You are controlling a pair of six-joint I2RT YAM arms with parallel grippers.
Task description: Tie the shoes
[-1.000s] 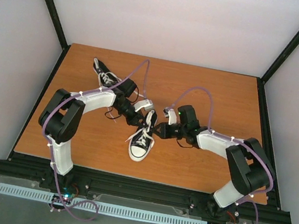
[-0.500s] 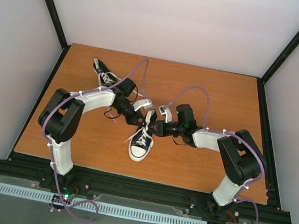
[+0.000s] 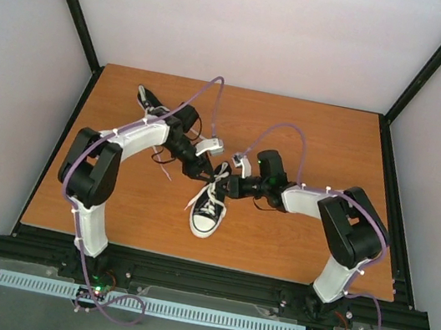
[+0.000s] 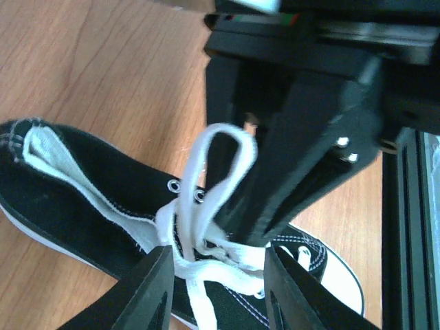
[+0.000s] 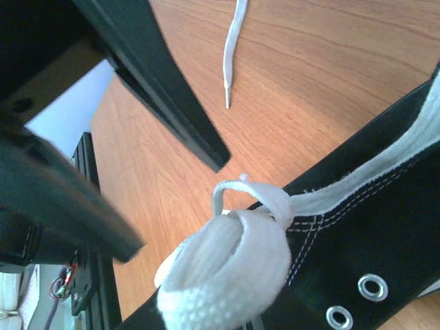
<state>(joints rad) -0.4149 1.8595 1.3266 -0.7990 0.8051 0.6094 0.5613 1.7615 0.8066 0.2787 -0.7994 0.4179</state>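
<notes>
Where the left pincer (image 3: 205,173) and right pincer (image 3: 228,186) meet at the table's (image 3: 318,139) centre, one shoe (image 3: 206,212) points to six o'clock, and the other shoe (image 3: 151,103) lies at ten. Left wrist: its fingers (image 4: 155,292) are apart, astride the lace loop (image 4: 221,128). Right wrist: I cannot tell the right pincer's grip.

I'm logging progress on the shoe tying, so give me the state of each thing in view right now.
Near shoe: sole down, laces crossed, bow unfinished.
Lace loop: standing up off that shoe.
Far shoe: partly hidden, state unclear.
Left pincer: open, straddling the laces.
Right pincer: at the loop, grip unclear.
</notes>
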